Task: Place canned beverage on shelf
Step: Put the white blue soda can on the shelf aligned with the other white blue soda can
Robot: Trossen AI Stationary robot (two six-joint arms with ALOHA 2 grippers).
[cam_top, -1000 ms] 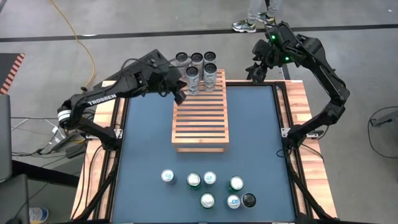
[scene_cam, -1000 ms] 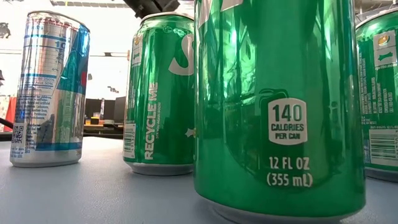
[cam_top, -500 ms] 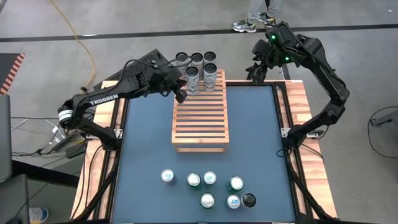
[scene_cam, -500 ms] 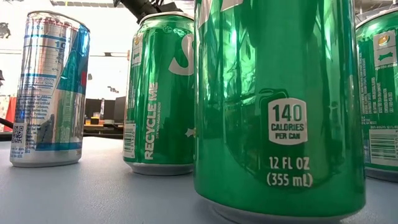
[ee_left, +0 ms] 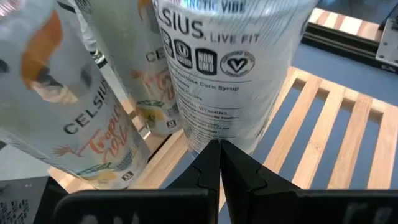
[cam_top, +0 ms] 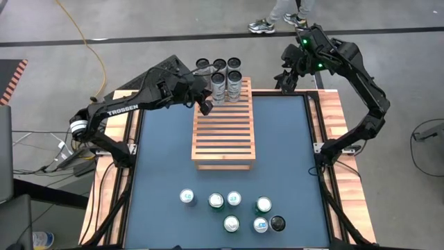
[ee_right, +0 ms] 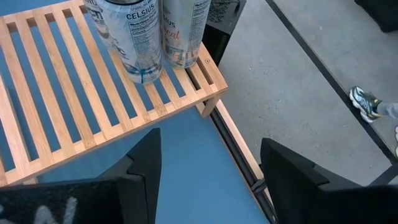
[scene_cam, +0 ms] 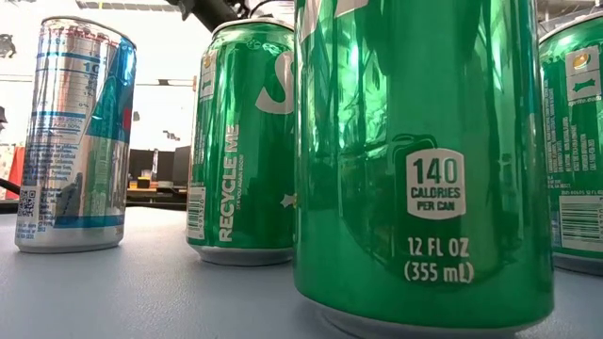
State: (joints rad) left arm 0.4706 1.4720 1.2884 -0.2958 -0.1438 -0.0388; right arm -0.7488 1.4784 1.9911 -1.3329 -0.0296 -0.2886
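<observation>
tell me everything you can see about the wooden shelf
The shelf is a rectangular rack of light-brown wooden slats with gaps showing the blue table beneath, standing on short corner legs. It sits flat in the table's far middle. Pale tall cans stand upright at its far end. The shut left tool hovers at that end.

I see the blue table (cam_top: 159, 167) carrying the wooden shelf (cam_top: 223, 135) and seven loose cans (cam_top: 232, 211) near its front edge.
</observation>
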